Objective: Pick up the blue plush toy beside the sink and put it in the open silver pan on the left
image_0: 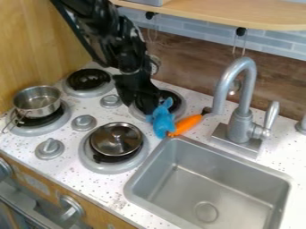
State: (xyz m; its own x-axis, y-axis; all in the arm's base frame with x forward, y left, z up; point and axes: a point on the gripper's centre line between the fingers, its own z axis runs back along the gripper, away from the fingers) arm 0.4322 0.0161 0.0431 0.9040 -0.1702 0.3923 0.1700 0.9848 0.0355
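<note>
The black gripper [145, 107] hangs low over the back right burner, at the left edge of a blue toy [162, 120]. Whether it holds the toy or just touches it cannot be made out. The blue toy is next to the back right burner, near the sink's back left corner. Against its right side lies an orange carrot-like toy [188, 123] with a dark end pointing toward the faucet. A lidded metal pan [116, 139] sits on the front right burner, and a small metal pot [37, 102] stands on the front left burner.
The sink [209, 179] takes up the lower right, with a tall grey faucet [241, 103] behind it. Stove knobs [84, 122] rise between the burners. A wooden shelf [239, 13] with hooks overhangs the back wall.
</note>
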